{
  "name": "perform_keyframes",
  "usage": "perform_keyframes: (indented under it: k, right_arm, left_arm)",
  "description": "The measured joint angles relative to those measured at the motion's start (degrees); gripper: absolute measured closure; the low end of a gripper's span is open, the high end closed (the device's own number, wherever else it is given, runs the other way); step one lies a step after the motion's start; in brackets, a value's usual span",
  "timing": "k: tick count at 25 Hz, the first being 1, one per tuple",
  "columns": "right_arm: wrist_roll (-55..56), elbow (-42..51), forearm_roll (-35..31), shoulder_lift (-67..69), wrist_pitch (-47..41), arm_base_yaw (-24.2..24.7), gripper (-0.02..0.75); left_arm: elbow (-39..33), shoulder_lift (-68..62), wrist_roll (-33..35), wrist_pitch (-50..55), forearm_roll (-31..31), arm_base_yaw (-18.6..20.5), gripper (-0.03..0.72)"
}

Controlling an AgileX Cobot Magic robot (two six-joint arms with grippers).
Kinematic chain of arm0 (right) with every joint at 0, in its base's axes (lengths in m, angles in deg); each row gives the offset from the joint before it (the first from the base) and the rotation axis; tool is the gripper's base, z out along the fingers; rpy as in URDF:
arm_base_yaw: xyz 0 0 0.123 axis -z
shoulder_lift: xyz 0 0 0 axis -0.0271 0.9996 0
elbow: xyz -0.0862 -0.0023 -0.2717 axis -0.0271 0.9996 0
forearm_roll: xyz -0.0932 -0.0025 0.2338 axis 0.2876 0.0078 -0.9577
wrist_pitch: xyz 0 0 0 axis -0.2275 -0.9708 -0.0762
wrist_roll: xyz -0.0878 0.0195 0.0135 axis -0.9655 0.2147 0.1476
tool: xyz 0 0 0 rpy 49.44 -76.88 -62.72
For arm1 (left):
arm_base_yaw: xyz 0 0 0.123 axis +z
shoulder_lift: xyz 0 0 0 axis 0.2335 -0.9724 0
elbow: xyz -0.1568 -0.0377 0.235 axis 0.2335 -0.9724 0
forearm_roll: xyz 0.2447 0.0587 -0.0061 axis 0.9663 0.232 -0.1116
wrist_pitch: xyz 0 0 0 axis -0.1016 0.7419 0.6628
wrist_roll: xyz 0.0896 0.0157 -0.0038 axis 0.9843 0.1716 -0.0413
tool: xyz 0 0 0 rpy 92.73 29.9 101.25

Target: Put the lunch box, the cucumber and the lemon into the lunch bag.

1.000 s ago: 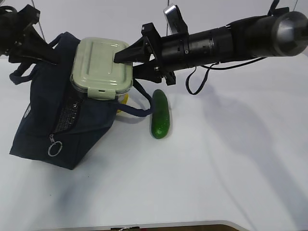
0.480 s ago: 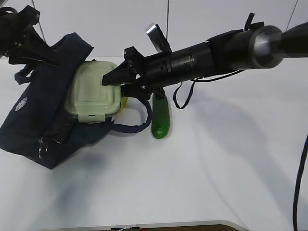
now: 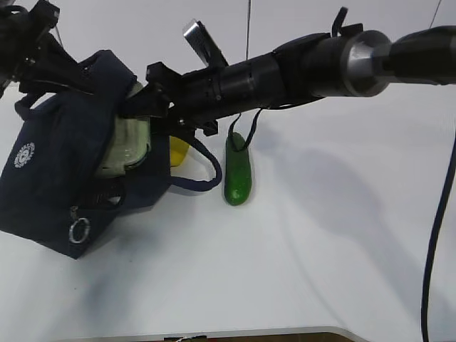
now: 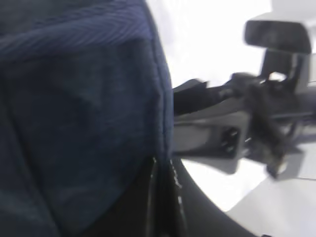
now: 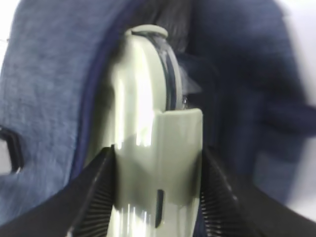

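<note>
While the right arm reaches across the middle of the white worktop point(image 3: 320, 249), the scene stands as follows.

Right end effector point(image 5: 155, 197): clamped on the rectangular clear glass lunch box with the pale green snap-on lid point(image 5: 148, 148); the ribbed fingers point(image 5: 96, 197) press its two opposite sides, one on each, seen close in the right wrist view.

Lunch box: turned on its edge, partly inside the mouth of the large dark navy fabric lunch bag point(image 3: 57, 164); in the exterior view only a strip of glass and green lid point(image 3: 128, 146) shows between the bag's cloth and the right end effector point(image 3: 135, 107).

Left end effector point(image 4: 163, 197): closed on the upper edge of the lunch bag's navy cloth, fingers pressed together with the fabric between them; in the exterior view it sits at the far left corner point(image 3: 35, 50), holding that edge up.

Lunch bag: on the left part of the worktop, leaning, its mouth towards the right arm; a metal ring pull point(image 3: 78, 230) hangs at its near lower side, and one loop handle point(image 3: 206, 171) lies curved on the worktop to its right.

Small bright yellow lemon point(image 3: 178, 151): on the worktop just beside the bag's right side, inside the curve of the loop handle, partly hidden by the arm.

Dark green smooth cucumber point(image 3: 237, 171): lying on the worktop right of the handle, near the middle, lengthwise front to back, outside the bag.
</note>
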Motion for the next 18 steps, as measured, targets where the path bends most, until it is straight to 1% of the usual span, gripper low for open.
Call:
perform_keyframes:
  k: [3, 18]
  right_arm:
    - [-0.65, -0.27, -0.1, 0.0, 1.13, -1.39, 0.356]
    - [-5.39, -0.27, 0.11, 0.09, 3.0, -3.98, 0.356]
  left_arm:
    - [0.0, 0.0, 0.26, 0.31, -1.94, 0.0, 0.699]
    - [0.0, 0.0, 0.53, 1.48, -2.61, 0.0, 0.699]
